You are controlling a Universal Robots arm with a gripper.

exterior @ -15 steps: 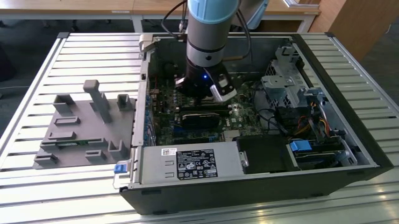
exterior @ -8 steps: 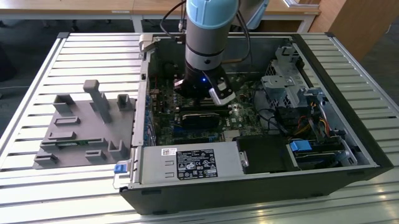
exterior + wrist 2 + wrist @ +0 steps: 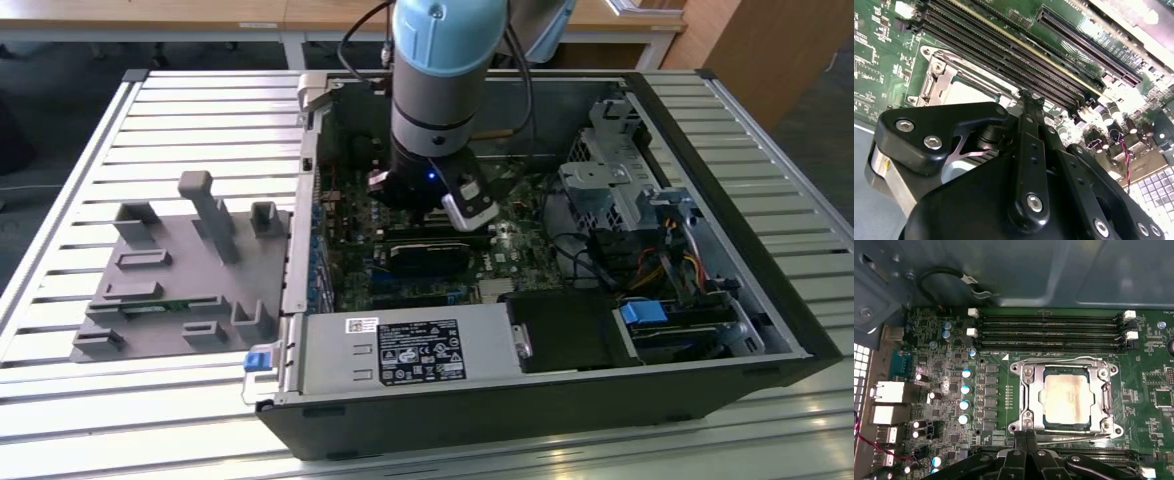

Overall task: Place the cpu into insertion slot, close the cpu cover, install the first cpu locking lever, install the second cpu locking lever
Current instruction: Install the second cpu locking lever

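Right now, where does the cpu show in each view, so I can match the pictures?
Exterior view: I cannot pick it out; the arm stands over that part of the board.
First wrist view: the cpu sits in the silver cpu cover frame, under the long memory slots.
Second wrist view: the cpu peeks above the black claw.
Shared landmark: the memory slots.

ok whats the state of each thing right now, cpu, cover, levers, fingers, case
cpu: seated in the insertion slot, metal top showing
cpu cover: closed down flat over the chip
locking lever: lying low along the socket edge nearest the fingers; whether latched, cannot tell
fingers: tips together, beside the socket edge at that lever
computer case: side open, motherboard exposed
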